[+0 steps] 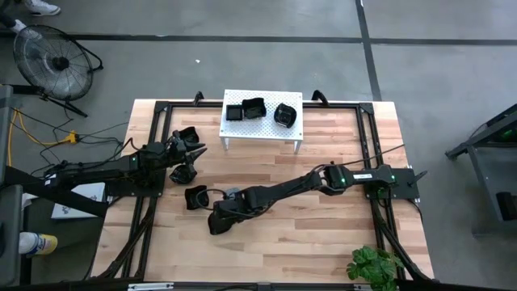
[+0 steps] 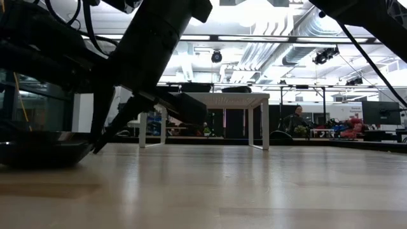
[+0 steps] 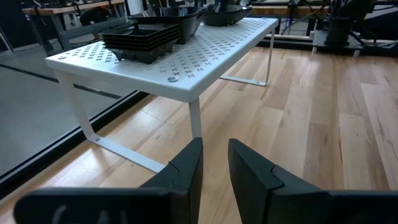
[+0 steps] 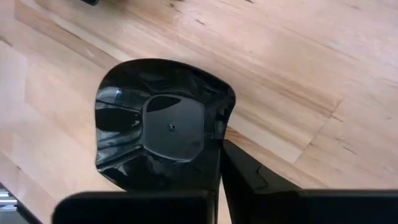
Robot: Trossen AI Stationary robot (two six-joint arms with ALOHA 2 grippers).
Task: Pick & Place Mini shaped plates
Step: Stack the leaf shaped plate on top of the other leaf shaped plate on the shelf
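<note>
While the right gripper (image 4: 217, 168) pinches a mini shaped plate's (image 4: 163, 121) rim, lift it straight.
Your plate lies on the table (image 1: 323, 234), well apart from the white stand (image 1: 262, 123); left gripper (image 3: 214, 171), slightly parted and empty, waits beside that stand.

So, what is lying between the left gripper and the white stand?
Only bare wooden table: the left wrist view shows nothing between the left gripper and the white stand.
</note>
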